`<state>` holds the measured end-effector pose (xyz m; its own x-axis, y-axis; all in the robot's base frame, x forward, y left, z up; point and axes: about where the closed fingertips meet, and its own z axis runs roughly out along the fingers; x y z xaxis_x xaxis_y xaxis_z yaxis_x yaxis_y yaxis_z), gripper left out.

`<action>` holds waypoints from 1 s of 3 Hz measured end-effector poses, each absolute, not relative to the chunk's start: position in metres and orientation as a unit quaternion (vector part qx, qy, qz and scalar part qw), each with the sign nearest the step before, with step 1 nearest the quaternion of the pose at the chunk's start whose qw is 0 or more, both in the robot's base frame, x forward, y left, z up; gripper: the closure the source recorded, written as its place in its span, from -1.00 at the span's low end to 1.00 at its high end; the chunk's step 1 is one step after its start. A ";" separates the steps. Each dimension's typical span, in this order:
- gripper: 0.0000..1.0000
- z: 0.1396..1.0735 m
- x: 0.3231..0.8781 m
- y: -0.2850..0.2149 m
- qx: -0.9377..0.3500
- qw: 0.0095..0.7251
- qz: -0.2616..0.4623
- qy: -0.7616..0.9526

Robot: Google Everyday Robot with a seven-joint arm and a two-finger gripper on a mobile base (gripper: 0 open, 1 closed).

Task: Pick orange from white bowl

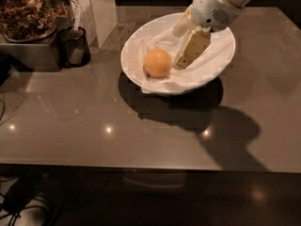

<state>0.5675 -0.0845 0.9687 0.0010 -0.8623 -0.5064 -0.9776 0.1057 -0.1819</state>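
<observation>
The orange (157, 62) lies in the left half of the white bowl (221, 65), on its thin wrinkly white lining. The bowl stands tilted on the grey table. My gripper (181, 48) reaches down into the bowl from the upper right, just to the right of the orange. Its fingers (192, 48) are partly closed. The lower fingertip is close to the orange's right side; I cannot tell whether it touches it.
A small black cup (74, 48) with a utensil stands left of the bowl. Beside it is a metal box with a container of dark brown bits (26, 13) on top. A white upright block (101, 8) stands behind. The table's front edge (141, 166) runs across the bottom.
</observation>
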 end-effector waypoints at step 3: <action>-0.40 0.943 0.595 -0.062 -0.663 0.255 0.144 0.689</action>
